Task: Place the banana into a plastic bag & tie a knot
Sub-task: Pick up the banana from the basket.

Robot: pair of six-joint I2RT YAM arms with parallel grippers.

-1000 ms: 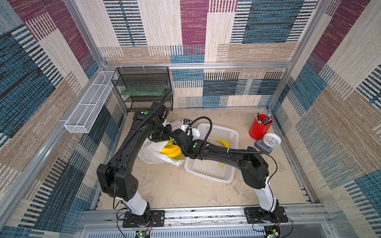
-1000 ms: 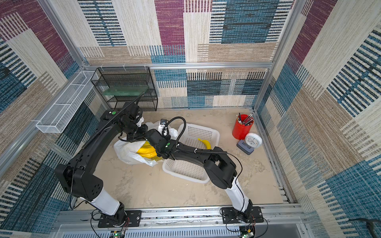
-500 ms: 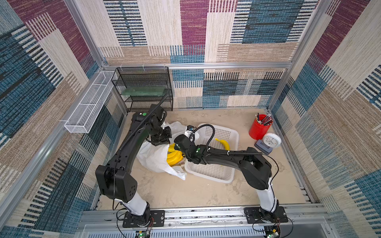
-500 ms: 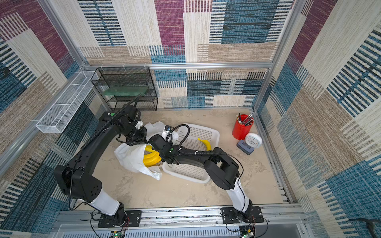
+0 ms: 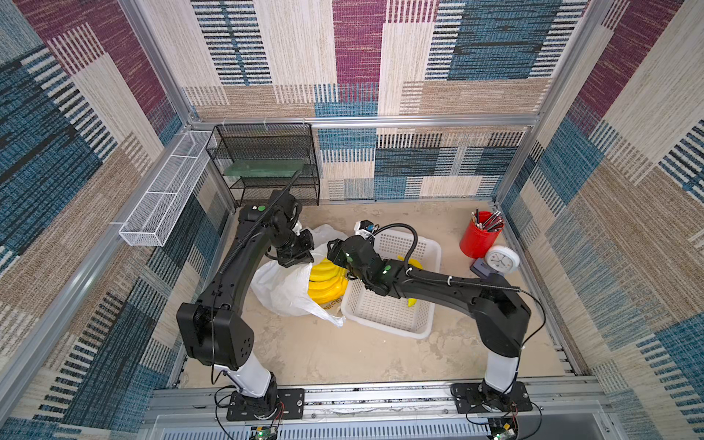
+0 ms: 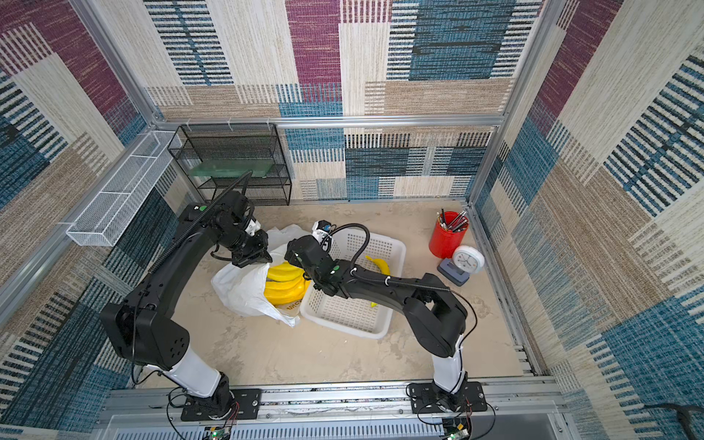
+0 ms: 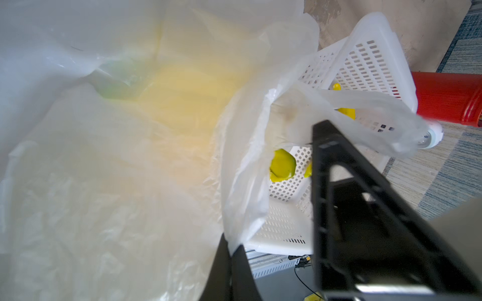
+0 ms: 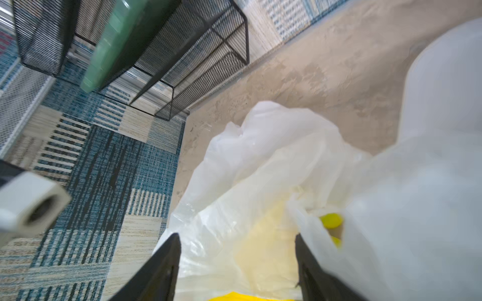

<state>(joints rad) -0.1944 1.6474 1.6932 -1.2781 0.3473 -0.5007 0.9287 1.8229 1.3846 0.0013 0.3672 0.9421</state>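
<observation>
Crinkly white film fills your left wrist view: the left end effector (image 7: 231, 251) is clamped on an edge of the plastic bag (image 7: 117, 182), and a handle loop (image 7: 365, 114) flaps loose, untied. In the right wrist view the right end effector (image 8: 237, 235) hangs over the bag, jaws apart, gripping nothing. In both top views the banana (image 5: 327, 282) bunch lies in the bag's mouth, at 9 o'clock from the white basket (image 5: 384, 310), where a second banana (image 6: 381, 263) lies. Bagging looks nearly done; the tying is all left to you. The sandy surface (image 5: 343, 354) carries a red cup (image 5: 478, 236) and a clock (image 5: 503, 259) at 2 o'clock from the basket and a black wire shelf (image 5: 266, 167) at 11. Patchwork woven walls close the room.
</observation>
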